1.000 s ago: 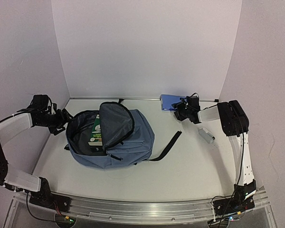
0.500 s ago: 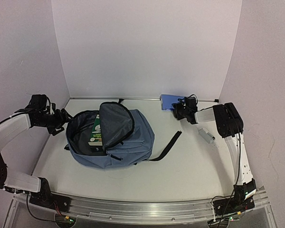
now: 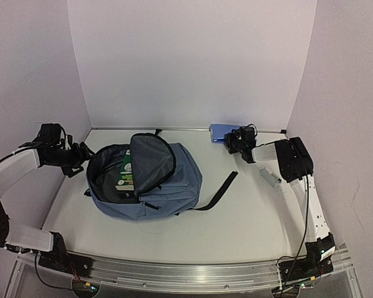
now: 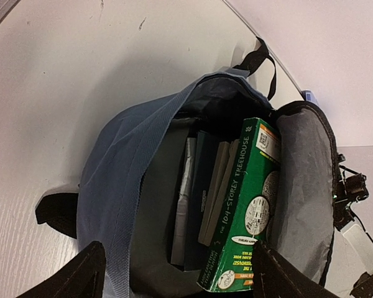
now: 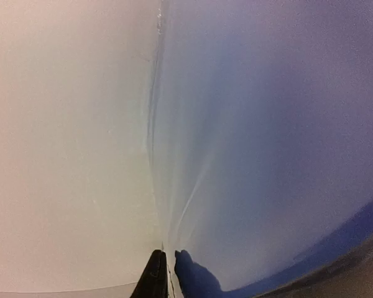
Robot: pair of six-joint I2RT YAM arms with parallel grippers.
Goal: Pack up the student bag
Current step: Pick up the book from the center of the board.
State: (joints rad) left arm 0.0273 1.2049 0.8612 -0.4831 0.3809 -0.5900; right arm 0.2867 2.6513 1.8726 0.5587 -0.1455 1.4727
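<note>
We judge the step in hand to be picking up the blue notebook, which lies flat at the tips of the right gripper, on the side away from the arm's base. From above, this gripper is pressed up to the notebook's near edge. Its own camera shows little but a blurred blue sheet and one dark fingertip at the seam where blue meets the pale surface. We cannot tell whether the jaws have closed on the cover, though they stand nearly shut. The student bag lies well off to this gripper's left and somewhat nearer the bases, its mouth unzipped and its flap folded back. The left gripper hovers just beside the bag's rim with its jaws spread wide and nothing between them, looking down at a slant into the opening. There a green book stands on edge among other books.

To do this well, we want a deep bite on the notebook's edge, not a pinch at the corner, since a thin flat thing will likely swing or slip once raised. We lift it clear of the surface before swinging left, pass above the loose black strap, and enter edge-first beside the green book, clear of the flap.
</note>
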